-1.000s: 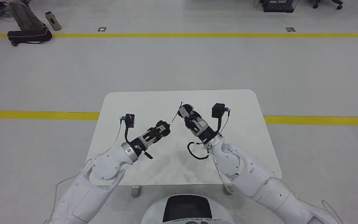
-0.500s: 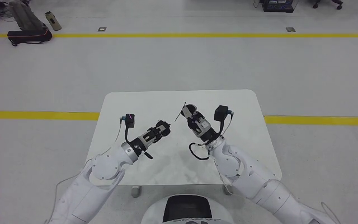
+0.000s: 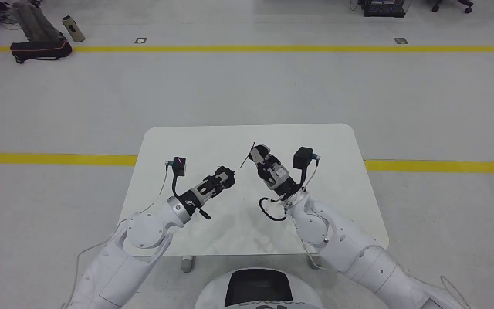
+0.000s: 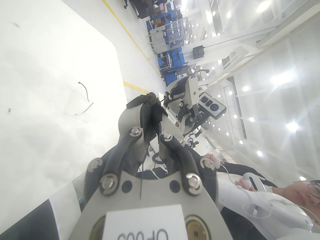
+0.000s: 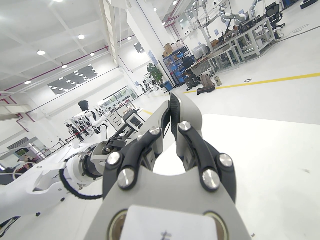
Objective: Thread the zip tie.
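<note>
Above a white table in a workshop hall, the right gripper pinches a zip tie; the left gripper clamps a thin black strand.

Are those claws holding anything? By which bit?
Right end effector pinches a thin black plastic zip tie, tip sticking out; left end effector pinches a trailing thin black strand.

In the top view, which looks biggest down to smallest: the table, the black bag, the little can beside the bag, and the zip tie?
1. table
2. black bag
3. little can and zip tie: unsure. The tie looks longer but hair-thin, and the can sits farther from the camera.
</note>
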Motion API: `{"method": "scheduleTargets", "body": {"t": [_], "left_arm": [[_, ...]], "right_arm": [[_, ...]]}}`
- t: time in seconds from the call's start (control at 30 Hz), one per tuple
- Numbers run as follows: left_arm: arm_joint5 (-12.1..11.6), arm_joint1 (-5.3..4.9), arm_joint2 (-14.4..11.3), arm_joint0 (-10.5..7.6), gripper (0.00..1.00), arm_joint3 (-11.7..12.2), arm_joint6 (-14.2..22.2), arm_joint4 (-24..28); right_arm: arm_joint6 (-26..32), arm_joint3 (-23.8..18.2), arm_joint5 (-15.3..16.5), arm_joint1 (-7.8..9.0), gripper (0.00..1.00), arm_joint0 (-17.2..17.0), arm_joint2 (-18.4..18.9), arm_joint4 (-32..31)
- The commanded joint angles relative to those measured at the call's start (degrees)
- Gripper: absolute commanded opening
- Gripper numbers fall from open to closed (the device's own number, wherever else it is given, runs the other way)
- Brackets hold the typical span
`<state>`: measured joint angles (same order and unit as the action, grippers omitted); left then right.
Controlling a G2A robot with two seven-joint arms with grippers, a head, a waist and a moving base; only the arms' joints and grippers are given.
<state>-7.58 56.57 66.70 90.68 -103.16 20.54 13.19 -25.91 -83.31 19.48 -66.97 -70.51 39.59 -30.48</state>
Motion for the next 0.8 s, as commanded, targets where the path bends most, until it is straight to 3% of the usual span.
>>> {"method": "scheduleTargets", "body": {"t": [0.0,0.77], "left_arm": [[0.0,0.0,0.0,0.0,0.0,0.0,0.0,0.0],[0.0,0.0,0.0,0.0,0.0,0.0,0.0,0.0]], "right_arm": [[-0.1,0.3,0.0,-0.07,0.0,0.2,-0.3,0.1],[-1.3,1.5,0.0,-1.0,0.0,0.9,-2.1,-0.2]]}}
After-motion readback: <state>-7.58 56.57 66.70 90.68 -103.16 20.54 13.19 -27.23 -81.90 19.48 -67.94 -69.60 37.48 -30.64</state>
